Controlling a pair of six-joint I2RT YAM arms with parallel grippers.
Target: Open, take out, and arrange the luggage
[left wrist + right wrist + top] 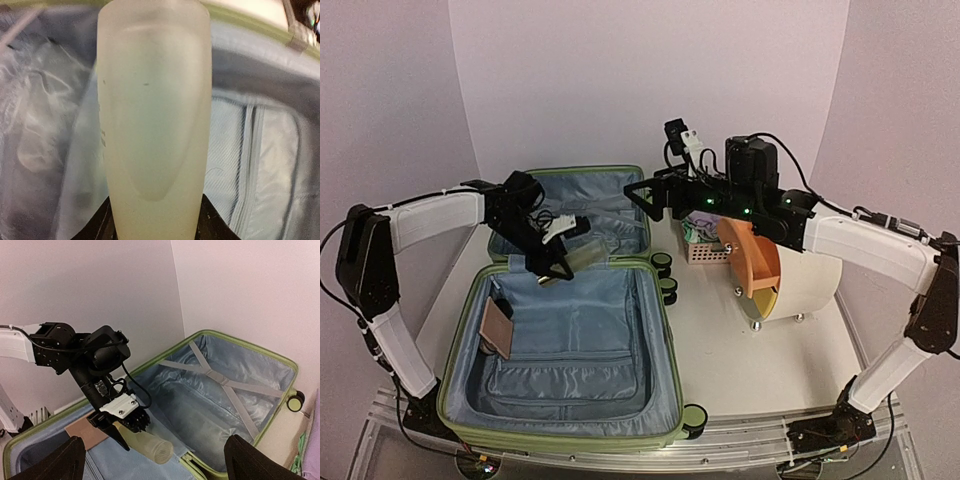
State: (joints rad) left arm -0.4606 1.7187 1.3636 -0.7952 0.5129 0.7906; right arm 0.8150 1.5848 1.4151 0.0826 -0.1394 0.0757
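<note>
I am clamping my left gripper (552, 262) around a frosted pale bottle (152, 125) above the hinge of the luggage (590, 330), which is lying open along the left edge of the table (740, 370). My right gripper (638, 200) is hovering with its jaws spread wide near the far edge. I am judging the shell stiff and bulky, best gripped at its green rim, and the lining soft; I am finding no readable writing anywhere.
</note>
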